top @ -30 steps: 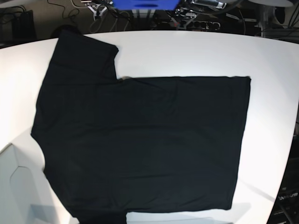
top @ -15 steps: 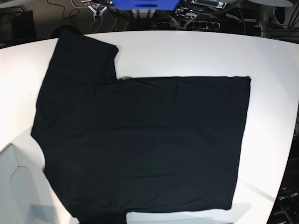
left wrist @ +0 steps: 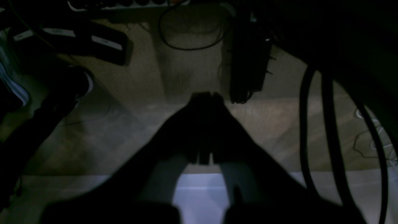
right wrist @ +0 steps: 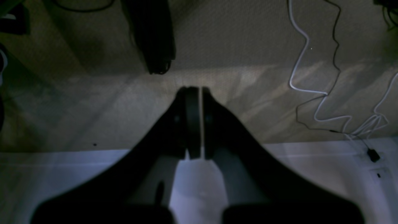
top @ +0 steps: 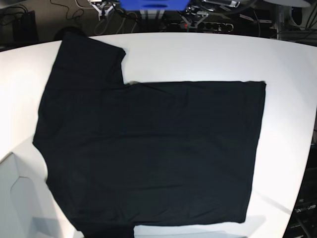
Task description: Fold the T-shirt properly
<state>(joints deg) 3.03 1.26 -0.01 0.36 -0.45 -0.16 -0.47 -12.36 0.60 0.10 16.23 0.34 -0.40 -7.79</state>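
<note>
The black T-shirt (top: pixel 148 148) lies spread flat on the white table (top: pixel 198 54) in the base view, its far sleeve (top: pixel 89 57) pointing to the back left and its hem along the right side. No print or tag shows. The left gripper appears at the far edge of the base view. The left gripper (left wrist: pixel 205 95) is shut with nothing between its fingers, hanging over the carpet beyond the table edge. The right gripper (right wrist: pixel 195 89) is likewise shut and empty, over carpet past the table edge.
Cables, a power strip (top: pixel 213 25) and a blue box (top: pixel 153 5) lie behind the table. A black table leg (right wrist: pixel 152 37) and white cables (right wrist: pixel 311 77) are on the carpet below the right wrist. Black hoses (left wrist: pixel 326 130) hang near the left wrist.
</note>
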